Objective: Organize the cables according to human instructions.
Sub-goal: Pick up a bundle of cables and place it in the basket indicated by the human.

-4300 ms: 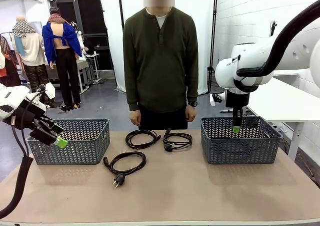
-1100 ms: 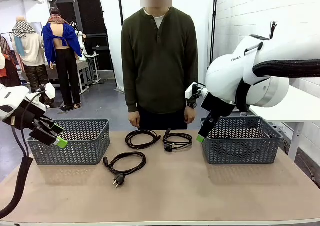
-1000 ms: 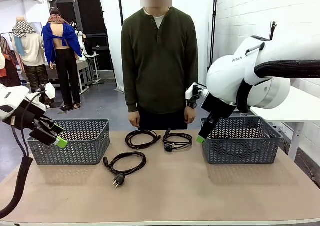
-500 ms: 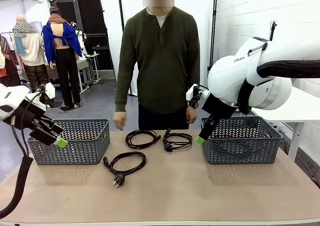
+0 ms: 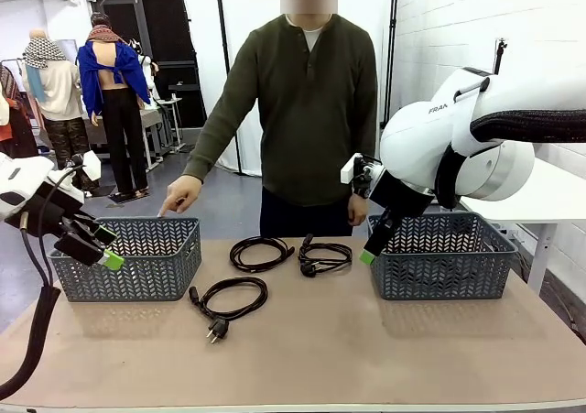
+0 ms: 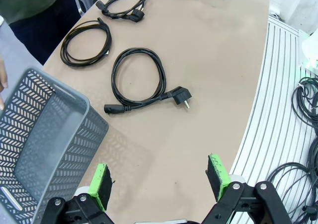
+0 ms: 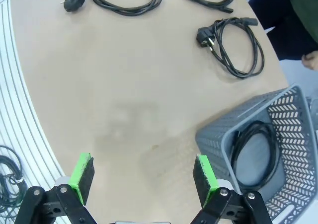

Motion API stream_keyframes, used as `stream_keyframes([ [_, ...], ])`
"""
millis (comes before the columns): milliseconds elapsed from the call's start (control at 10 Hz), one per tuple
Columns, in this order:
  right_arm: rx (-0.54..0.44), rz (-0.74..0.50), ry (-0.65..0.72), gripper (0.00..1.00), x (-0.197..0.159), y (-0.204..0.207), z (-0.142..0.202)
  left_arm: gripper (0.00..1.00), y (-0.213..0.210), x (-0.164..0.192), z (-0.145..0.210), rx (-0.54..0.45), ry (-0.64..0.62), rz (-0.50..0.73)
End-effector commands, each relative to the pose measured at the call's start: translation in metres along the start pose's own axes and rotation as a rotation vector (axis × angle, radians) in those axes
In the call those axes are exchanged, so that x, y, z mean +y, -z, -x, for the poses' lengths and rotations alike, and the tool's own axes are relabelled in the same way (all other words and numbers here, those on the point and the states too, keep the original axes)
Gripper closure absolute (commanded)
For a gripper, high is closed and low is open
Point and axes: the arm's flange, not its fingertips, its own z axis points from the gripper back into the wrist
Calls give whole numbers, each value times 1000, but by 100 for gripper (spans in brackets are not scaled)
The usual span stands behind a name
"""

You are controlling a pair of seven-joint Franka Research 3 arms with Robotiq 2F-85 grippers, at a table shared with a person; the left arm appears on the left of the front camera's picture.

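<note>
An instruction is apparently being given: the person's hand [image 5: 181, 195] is being pointed at the left basket [image 5: 128, 265]. The near cable [image 5: 231, 296], middle cable [image 5: 260, 253] and right cable [image 5: 325, 255] are being left on the table [image 5: 366, 358] between the baskets, and a fourth cable [image 7: 253, 149] is being kept in the right basket [image 5: 444, 265]. The left gripper [image 6: 160, 180] and right gripper [image 7: 143, 177] are being held wide and empty. Next, a table cable is probably being called for, to be lifted into the left basket.
</note>
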Motion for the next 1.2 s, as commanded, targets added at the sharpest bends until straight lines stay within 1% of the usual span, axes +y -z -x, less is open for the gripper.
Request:
stream_keyframes([
  [0,-2,7,3,0,-1,-1,-1,0,0,4,2,-15,14,18],
  [1000,-2,7,3,0,-1,-1,-1,0,0,4,2,-15,14,18],
  [1100,-2,7,3,0,-1,-1,-1,0,0,0,0,0,0,0],
])
